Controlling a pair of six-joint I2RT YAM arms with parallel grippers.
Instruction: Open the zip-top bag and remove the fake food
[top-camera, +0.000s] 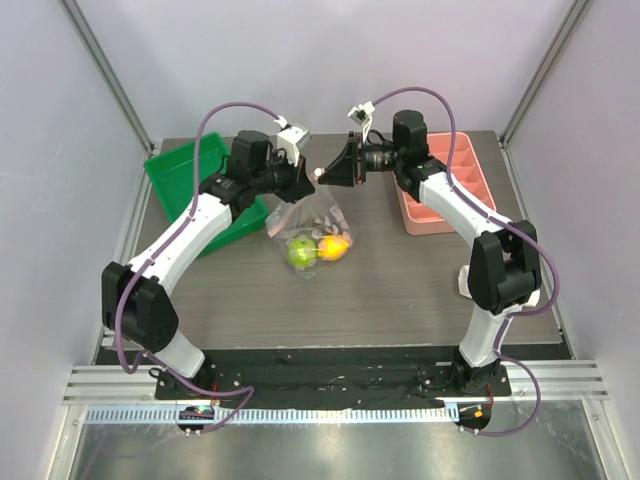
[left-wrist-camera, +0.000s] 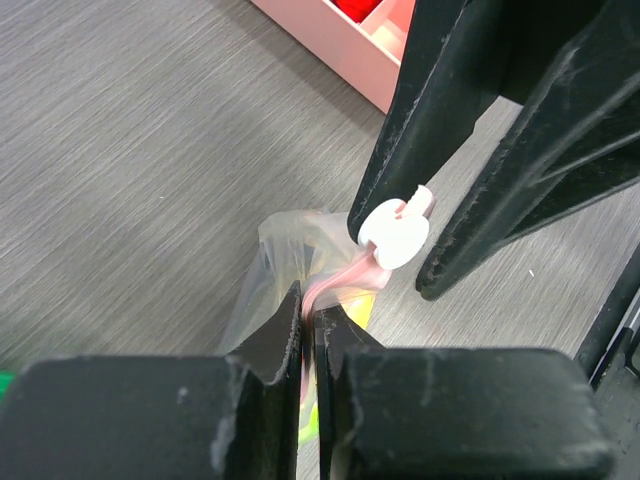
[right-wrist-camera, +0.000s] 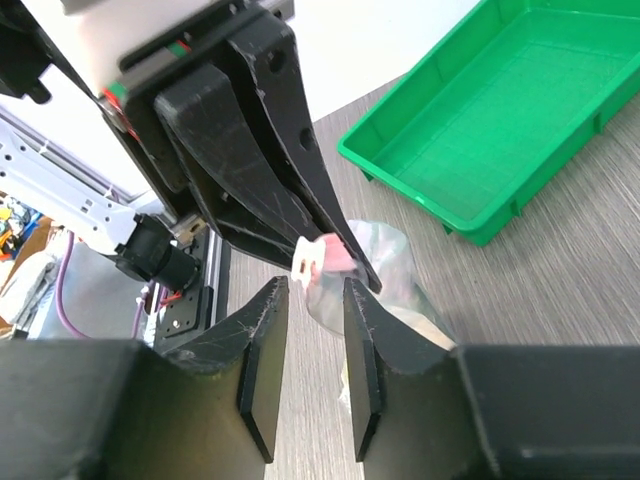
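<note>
Left gripper (left-wrist-camera: 308, 300) is pinched tight on the pink zip strip (left-wrist-camera: 345, 275) of the zip-top bag (top-camera: 320, 218), dead centre in the top view. My right gripper (right-wrist-camera: 315, 290) is part open, jaws apart, holding nothing. The white tab (right-wrist-camera: 312, 255) sits just past its tips; touching or not, I cannot tell. Low in the bag, the green fruit (top-camera: 300, 250) and orange fruit (top-camera: 334, 246) lie side by side. Green tray (top-camera: 185, 170) upper left, pink tray (top-camera: 468, 160) upper right.
</note>
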